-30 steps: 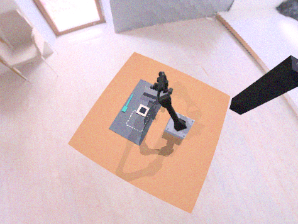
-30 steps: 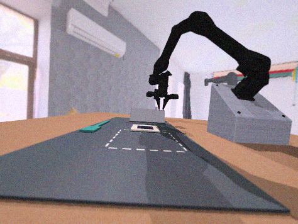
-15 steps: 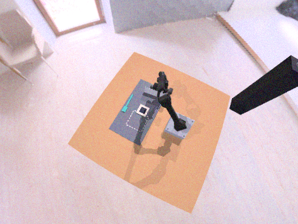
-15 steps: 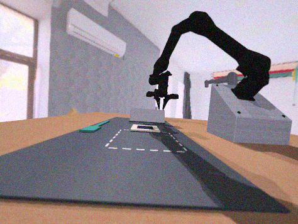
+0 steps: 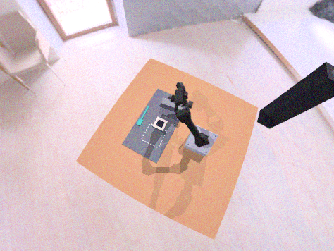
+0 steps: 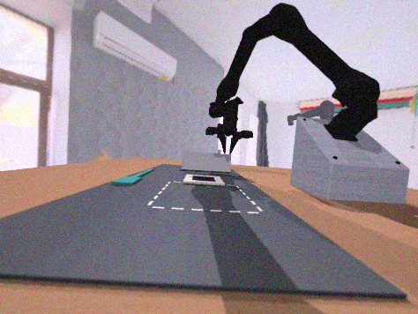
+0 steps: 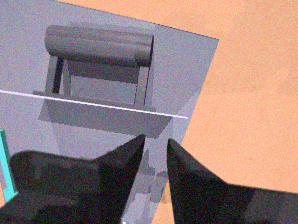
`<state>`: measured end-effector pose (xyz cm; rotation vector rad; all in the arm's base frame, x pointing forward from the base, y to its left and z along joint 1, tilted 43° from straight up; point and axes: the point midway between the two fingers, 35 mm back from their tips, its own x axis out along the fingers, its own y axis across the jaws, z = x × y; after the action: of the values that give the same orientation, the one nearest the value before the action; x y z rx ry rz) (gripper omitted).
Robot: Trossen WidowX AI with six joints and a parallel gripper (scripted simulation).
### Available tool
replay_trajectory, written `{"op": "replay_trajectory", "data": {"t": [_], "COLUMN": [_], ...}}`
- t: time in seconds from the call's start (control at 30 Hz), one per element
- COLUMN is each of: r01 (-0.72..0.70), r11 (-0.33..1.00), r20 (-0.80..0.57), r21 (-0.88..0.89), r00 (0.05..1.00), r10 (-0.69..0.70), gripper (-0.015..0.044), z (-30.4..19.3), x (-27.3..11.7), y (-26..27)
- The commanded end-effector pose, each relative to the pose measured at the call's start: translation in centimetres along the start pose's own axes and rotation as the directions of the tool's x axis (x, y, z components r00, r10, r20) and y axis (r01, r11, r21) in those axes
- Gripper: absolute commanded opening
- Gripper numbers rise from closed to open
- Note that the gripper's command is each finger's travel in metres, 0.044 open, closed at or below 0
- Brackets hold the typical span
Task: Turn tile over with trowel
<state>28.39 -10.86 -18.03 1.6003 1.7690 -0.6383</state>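
Note:
The cream tile [image 5: 161, 123] [image 6: 204, 179] lies flat on the mat, dark square up, at the back edge of the dashed outline [image 6: 197, 210]. A grey trowel-shaped tool [image 5: 167, 102] [image 6: 205, 161] [image 7: 100, 47] stands behind the tile, its thin blade upright and its round bar handle on two posts at the back. My gripper [image 6: 227, 153] [image 7: 156, 141] points down near the right end of the blade, its fingertips slightly apart with nothing seen between them. The top view does not show the fingertips clearly.
A teal flat-bladed tool [image 5: 139, 121] [image 6: 127, 181] [image 7: 5, 165] lies on the left side of the dark mat [image 5: 131, 142] [image 6: 88, 247]. The arm's grey base block [image 5: 211, 135] [image 6: 368, 181] stands to the right of the mat on the orange table [image 5: 106, 151].

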Motion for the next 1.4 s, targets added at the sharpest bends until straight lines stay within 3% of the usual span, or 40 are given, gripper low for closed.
{"op": "replay_trajectory", "data": {"t": [0.0,0.8,1.13,1.37], "r01": [-0.002,-0.001,-0.001,-0.002], "r11": [1.000,1.000,1.000,1.000], "r20": [-0.005,-0.009,-0.008,-0.008], "r21": [0.004,0.004,0.004,-0.018], "r00": [1.000,1.000,1.000,1.000], "r10": [0.002,0.001,0.001,0.001], "gripper": [0.0100,0.0100,0.0100,0.0100], "z": [-0.7,-4.8,-4.0,-3.8], "x": [0.2,1.9,-1.3,-1.4], "y": [0.0,0.0,-0.1,-0.1]}}
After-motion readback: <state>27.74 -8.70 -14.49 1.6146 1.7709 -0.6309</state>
